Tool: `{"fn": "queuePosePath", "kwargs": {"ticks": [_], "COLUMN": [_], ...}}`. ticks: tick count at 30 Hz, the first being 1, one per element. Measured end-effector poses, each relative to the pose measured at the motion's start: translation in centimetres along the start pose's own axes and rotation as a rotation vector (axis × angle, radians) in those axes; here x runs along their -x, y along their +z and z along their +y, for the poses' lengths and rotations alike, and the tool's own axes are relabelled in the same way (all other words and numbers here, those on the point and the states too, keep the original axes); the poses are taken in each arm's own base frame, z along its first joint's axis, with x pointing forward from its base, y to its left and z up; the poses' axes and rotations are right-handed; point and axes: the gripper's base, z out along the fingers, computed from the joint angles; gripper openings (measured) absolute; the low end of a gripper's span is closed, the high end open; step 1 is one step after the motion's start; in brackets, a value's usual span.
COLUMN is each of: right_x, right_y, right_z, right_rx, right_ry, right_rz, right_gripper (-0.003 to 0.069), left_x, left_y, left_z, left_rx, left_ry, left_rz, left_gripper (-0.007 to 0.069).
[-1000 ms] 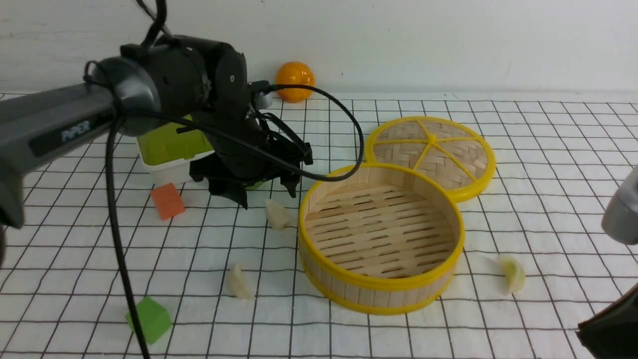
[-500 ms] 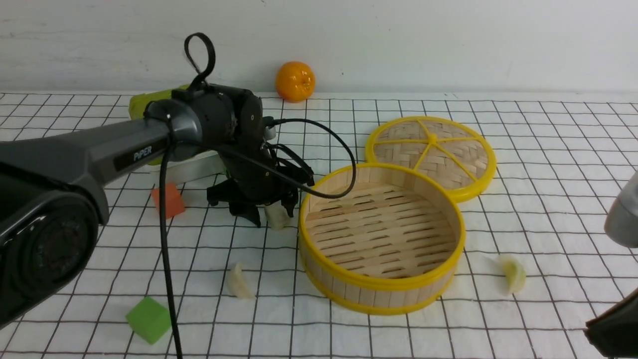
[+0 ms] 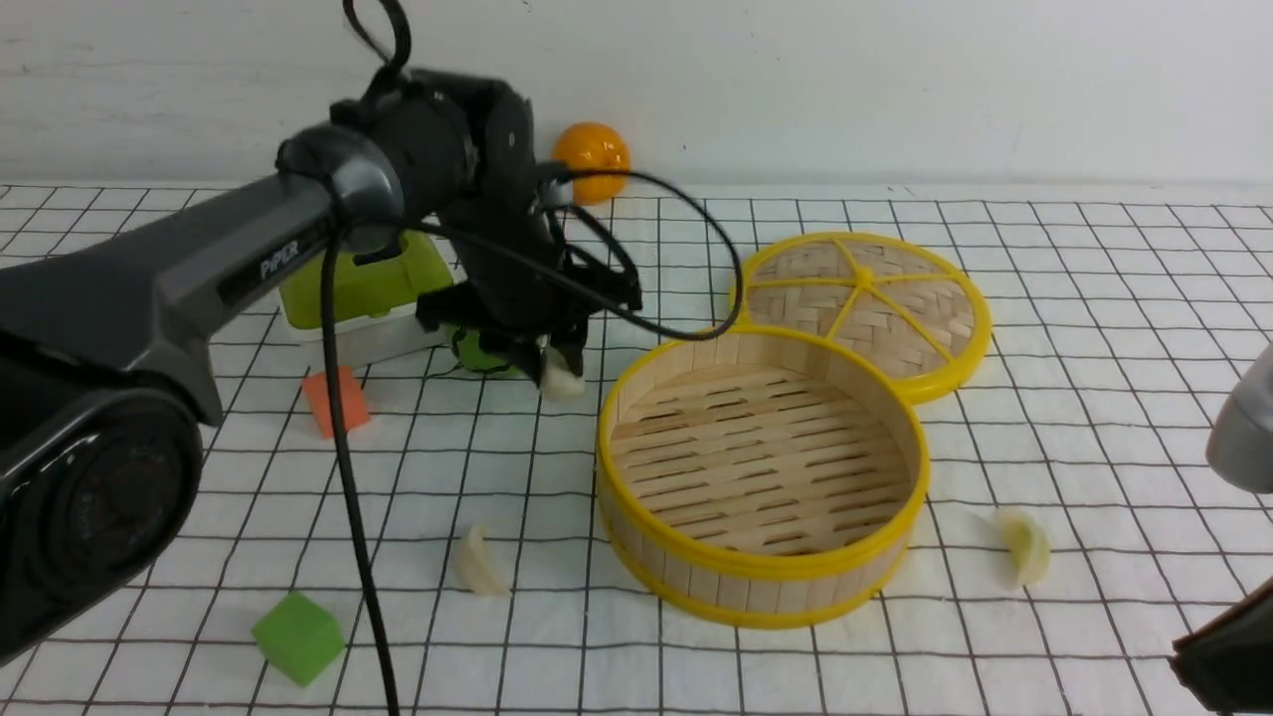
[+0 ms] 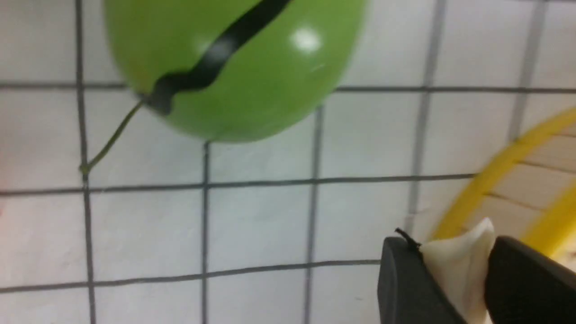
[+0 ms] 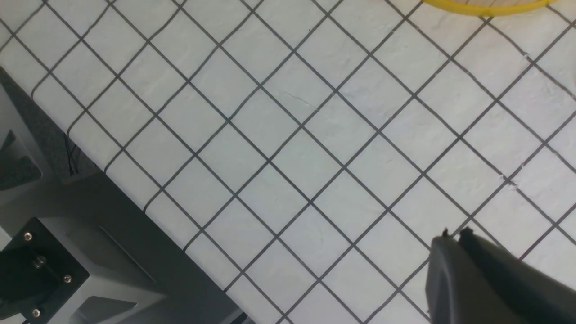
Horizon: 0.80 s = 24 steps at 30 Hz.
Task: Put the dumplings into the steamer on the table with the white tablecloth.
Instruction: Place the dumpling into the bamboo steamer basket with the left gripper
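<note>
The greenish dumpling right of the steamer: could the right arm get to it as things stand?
Probably yes. The greenish dumpling lies on bare tablecloth beside the steamer, on the side of the right arm, with nothing between. The right gripper looks shut and empty, so it would have to open first.

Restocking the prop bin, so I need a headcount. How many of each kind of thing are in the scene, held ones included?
Dumplings: 3, one held by the left gripper
Steamer: 1
Woven lid: 1
Cubes: 2
Orange fruit: 1
Green ball: 1
Green-and-white box: 1
Total: 10
</note>
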Motion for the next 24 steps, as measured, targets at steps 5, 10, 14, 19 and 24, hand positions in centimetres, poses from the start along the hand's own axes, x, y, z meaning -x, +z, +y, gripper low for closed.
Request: {"fn": "queuePosePath", "kwargs": {"ticks": [5,10,14,19,24], "right_x": [-0.4,-1.7,-2.9,-4.8,-5.7], "right_y": [-0.8,-2.6,-4.2,-6.2,-7.1], "right_z": [0.3,0.6,1.1,2.1,2.6], "right_rx": [-0.017,-0.101,-0.166,-0.208,-0.228], "right_ry": [0.03,0.015,0.03,0.037,0.024], "right_rz": [-0.03,-0.077,-0.134,-0.217,-0.262], "right_gripper": [0.002,0.002,0.002,0.002,0.002], "left_x": [-0.6,-3.2,-4.4,-5.0,-5.1], "left_y": [-6.2,-5.5,-1.6,4.1,5.9], "left_z": [-7.4,-12.8,-14.3,-13.9,-13.7], "left_rx": [-0.137,-0.225,-0.221,-0.167,-0.152], "left_ry": [0.155,0.247,0.263,0.18,0.146], "left_rz": [-0.124,-0.137,-0.109,-0.074,-0.083], "left_gripper": [0.0221,0.0221,0.0221,0.0221,0.0221]}}
